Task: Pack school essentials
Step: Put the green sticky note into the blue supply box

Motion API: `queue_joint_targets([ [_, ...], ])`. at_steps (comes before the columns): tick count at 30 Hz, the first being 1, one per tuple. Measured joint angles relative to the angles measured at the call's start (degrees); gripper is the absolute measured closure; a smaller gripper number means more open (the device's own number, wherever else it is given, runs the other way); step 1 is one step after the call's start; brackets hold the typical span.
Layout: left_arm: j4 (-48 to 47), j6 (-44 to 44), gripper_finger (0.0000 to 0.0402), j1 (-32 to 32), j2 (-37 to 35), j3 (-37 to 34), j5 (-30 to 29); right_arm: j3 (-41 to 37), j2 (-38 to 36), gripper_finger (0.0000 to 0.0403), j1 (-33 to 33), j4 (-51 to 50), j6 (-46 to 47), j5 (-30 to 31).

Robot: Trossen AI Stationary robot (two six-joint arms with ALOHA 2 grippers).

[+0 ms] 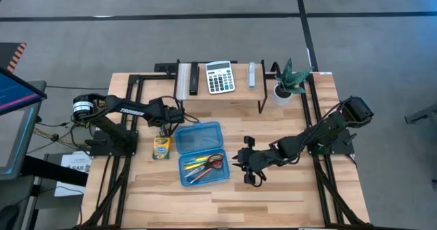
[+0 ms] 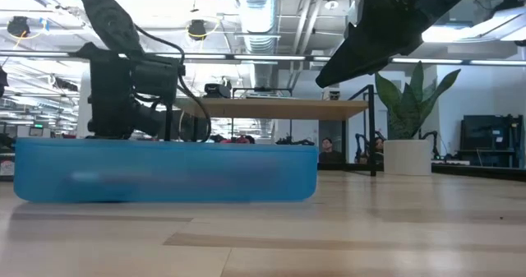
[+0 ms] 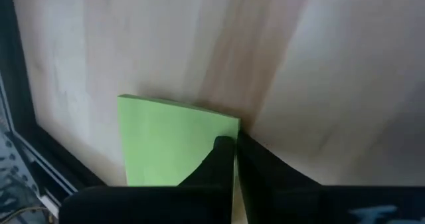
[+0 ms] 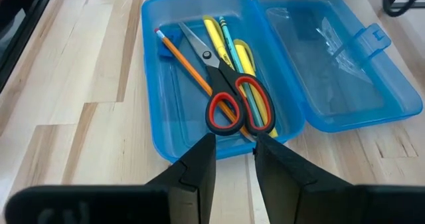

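Observation:
An open blue plastic pencil box (image 1: 201, 153) lies mid-table; its lid (image 4: 339, 71) is folded flat beside the tray (image 4: 169, 84). In the tray lie red-handled scissors (image 4: 229, 94), an orange pencil (image 4: 186, 61) and yellow pencils (image 4: 214, 34). The yellow-green crayon box (image 1: 161, 148) lies flat, left of the pencil box. My left gripper (image 1: 172, 124), low behind the lid, is shut at the lime-green sticky-note pad (image 3: 169, 141). My right gripper (image 4: 234, 161) hovers open, raised off the table, just right of the tray, and holds nothing. My left gripper is shut on the sticky-note pad at one edge near a corner (image 3: 229, 127). One finger (image 3: 216, 161) lies over the pad's green face, the other (image 3: 265, 174) beyond its edge, with a sliver of green between them. Whether the pad is lifted, I cannot tell.
At the far edge a black-framed rack holds a grey-white calculator (image 1: 220, 76) and some slim items; a small potted plant (image 1: 287, 83) stands to its right. Bare wood lies near the front edge. People sit in the room behind (image 2: 329, 150).

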Motion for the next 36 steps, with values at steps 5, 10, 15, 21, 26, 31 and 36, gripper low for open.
queue_joint_targets([
  [5, -4.0, -3.6, 0.0401, -3.9, 0.0, 2.9, 0.3, 0.0, 0.0, 0.028, 0.0, 0.0, 0.0, 0.0],
  [10, -9.4, -6.5, 0.0401, -7.8, 0.0, 7.9, -1.3, 0.0, 0.0, 0.028, 0.0, 0.0, 0.0, 0.0],
  [15, -15.6, -10.1, 0.0401, -12.4, 0.0, 13.7, -2.8, 0.0, 0.0, 0.028, 0.2, 0.0, 0.0, 0.0],
  [21, -20.8, -13.9, 0.0401, -17.8, -0.1, 18.3, -2.9, 0.0, 0.0, 0.028, 0.2, -0.3, 0.0, 0.0],
  [26, -19.6, -14.6, 0.0388, -17.0, -0.1, 16.0, 0.1, 0.0, 0.0, 0.028, 0.5, -0.4, 0.4, 0.0],
  [31, -15.1, -13.5, 0.0318, -13.5, -0.1, 11.0, 2.3, 0.0, 0.0, 0.028, 1.2, -0.4, 0.4, 0.0],
  [36, -10.5, -10.3, 0.0235, -9.4, -0.1, 7.5, 2.7, 0.0, 0.0, 0.028, 1.2, -0.4, 0.4, 0.0],
])
